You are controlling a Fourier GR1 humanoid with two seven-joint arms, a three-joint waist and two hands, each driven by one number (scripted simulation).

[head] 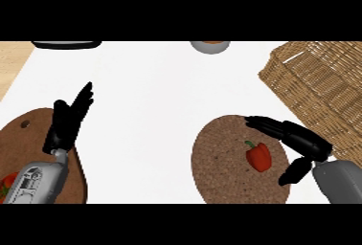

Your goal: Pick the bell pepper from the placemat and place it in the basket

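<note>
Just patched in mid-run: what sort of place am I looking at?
Probably a kitchen counter: a white worktop with a red bell pepper lying on a round placemat, a wicker basket at the right edge, and a wooden board at the left.

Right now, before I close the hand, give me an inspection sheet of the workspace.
Surface: white counter.
Job's things: red bell pepper lies on the round brown placemat; wicker basket stands to the placemat's right.
Clutter: brown cutting board at left, red item on it at the view's edge; dark object and grey bowl cut off at the far edge.
Hands: right hand open, fingers and thumb either side of the pepper, no contact seen; left hand open, resting above the cutting board.
Cables: nothing seen.
Surroundings: pale wooden floor past the counter at the left edge.
</note>
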